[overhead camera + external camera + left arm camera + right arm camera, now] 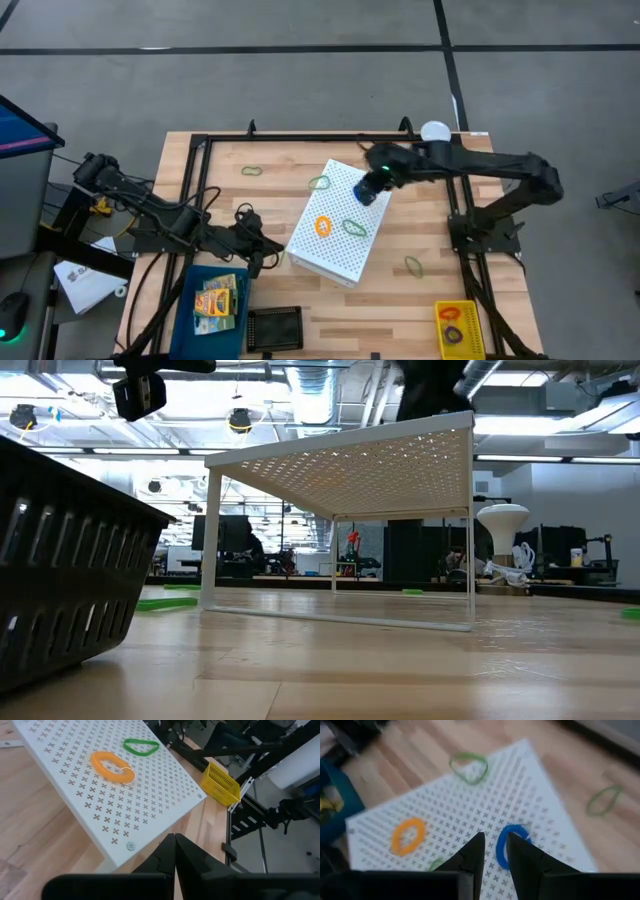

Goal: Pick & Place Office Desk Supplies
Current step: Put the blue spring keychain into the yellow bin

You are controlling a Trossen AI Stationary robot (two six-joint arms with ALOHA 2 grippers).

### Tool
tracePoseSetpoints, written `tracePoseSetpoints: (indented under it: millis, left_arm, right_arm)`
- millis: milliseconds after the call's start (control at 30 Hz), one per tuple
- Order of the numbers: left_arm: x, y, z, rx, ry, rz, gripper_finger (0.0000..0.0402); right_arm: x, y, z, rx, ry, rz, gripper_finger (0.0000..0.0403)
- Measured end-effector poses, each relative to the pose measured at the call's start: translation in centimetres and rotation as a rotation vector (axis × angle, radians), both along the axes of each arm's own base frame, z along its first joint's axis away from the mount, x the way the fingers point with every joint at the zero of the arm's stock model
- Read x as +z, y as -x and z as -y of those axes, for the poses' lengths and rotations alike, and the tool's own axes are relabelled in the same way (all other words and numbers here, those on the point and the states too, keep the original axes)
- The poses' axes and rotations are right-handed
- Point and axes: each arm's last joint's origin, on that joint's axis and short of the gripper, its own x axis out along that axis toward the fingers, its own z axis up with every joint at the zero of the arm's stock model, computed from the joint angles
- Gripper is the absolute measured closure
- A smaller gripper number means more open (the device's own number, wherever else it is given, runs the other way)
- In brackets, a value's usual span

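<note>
Step in hand: the blue rubber band (510, 845) on the white perforated box (335, 245) is being approached by the right hand (492, 851); no grip is made yet.
Right hand: part open, poised over the box's far corner, the blue rubber band just beside one fingertip.
Left hand (174, 851): closed, empty, waiting near the box's near edge.
Other supplies: an orange rubber band (323, 225) and a green one (353, 227) lie on the box; crayon boxes (220, 297) sit in the blue tray (190, 300).
Next move: a descent is called for, one finger inside the loop, then closure.
Hard to make out: contact between fingertip and band cannot be judged; in the low view the box top is hidden.
</note>
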Motion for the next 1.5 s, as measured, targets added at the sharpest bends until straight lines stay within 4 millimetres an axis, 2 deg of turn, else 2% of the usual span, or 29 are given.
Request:
tracePoseSetpoints:
  millis: [167,267,600,933,1133,1300,1400,1500]
  left_arm:
    - [0.0,0.0,0.0,-0.004,-0.010,0.001,0.0401]
    - [0.0,0.0,0.0,-0.004,-0.011,0.002,0.0401]
    - [0.1,0.0,0.0,-0.009,-0.018,0.006,0.0401]
    - [0.1,-0.1,0.0,-0.010,-0.018,0.012,0.0401]
    - [0.1,-0.1,0.0,-0.012,-0.015,0.014,0.0401]
    - [0.2,-0.1,0.0,-0.013,-0.014,0.016,0.0401]
    - [0.2,-0.1,0.0,-0.013,-0.014,0.016,0.0401]
    - [0.2,-0.1,0.0,-0.014,-0.017,0.016,0.0401]
  right_arm:
    - [-4.1,-2.3,2.2,-0.001,-0.099,-0.184,0.0325]
    - [-5.5,-2.9,2.9,0.003,-0.151,-0.237,0.0325]
    - [-6.2,-3.3,3.1,0.011,-0.151,-0.248,0.0325]
    - [-8.9,-2.9,2.5,-0.002,-0.148,-0.274,0.0325]
    - [-9.1,-3.0,2.0,0.004,-0.124,-0.281,0.0334]
    - [-7.3,-2.4,1.3,-0.003,-0.077,-0.184,0.0342]
    - [-5.4,-0.9,1.1,-0.044,-0.052,-0.148,0.0338]
    - [-5.6,-0.4,1.5,-0.073,-0.041,-0.192,0.0324]
